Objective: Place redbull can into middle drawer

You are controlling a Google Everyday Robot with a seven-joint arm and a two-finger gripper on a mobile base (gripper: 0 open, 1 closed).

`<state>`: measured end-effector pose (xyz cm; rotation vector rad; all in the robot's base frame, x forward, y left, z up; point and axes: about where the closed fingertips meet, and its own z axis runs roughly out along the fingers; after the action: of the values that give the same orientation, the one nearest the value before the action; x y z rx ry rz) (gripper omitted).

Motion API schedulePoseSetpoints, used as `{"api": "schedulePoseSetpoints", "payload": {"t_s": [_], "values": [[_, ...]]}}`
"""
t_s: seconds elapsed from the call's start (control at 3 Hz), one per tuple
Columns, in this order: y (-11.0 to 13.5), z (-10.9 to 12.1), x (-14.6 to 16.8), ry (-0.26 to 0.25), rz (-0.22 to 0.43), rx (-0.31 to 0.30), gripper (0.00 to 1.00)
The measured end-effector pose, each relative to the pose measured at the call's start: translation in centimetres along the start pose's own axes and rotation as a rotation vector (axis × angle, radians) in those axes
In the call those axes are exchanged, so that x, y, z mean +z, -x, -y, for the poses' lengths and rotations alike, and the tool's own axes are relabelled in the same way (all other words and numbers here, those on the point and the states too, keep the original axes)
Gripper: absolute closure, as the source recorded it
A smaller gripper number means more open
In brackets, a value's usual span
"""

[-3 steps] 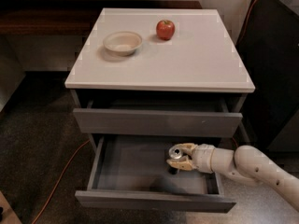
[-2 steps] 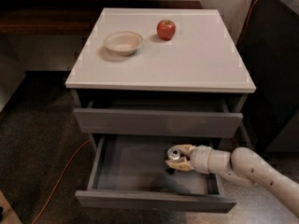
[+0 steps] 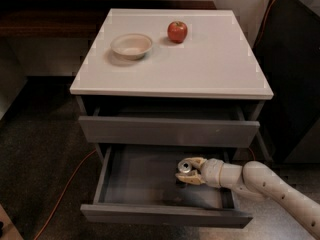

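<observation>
The redbull can (image 3: 184, 167) stands upright in the right part of the pulled-out middle drawer (image 3: 165, 217); I see mostly its metal top. My gripper (image 3: 188, 170) reaches into the drawer from the right, with one finger on each side of the can, shut on it. The can's lower body is hidden by the fingers and shadow. I cannot tell whether the can rests on the drawer floor.
The drawer above (image 3: 170, 131) is slightly pulled out, its front overhanging the open drawer's back. A red apple (image 3: 177, 31) and a white bowl (image 3: 131, 45) sit on the white top (image 3: 210, 69). An orange cable (image 3: 65, 189) lies on the floor at left. Dark furniture (image 3: 295, 59) stands at right.
The gripper and can have shifted slightly to the left inside the drawer. Nothing else has moved.
</observation>
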<state>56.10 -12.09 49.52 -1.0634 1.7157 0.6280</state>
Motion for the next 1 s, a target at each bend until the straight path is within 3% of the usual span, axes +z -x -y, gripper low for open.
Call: {"api": "schedulePoseSetpoints", "payload": {"t_s": [0.33, 1.0], "values": [[-1.4, 0.0, 0.6, -0.001, -0.023, 0.004, 0.82], [-3.1, 0.0, 1.2, 0.011, -0.050, 0.016, 0.20]]}}
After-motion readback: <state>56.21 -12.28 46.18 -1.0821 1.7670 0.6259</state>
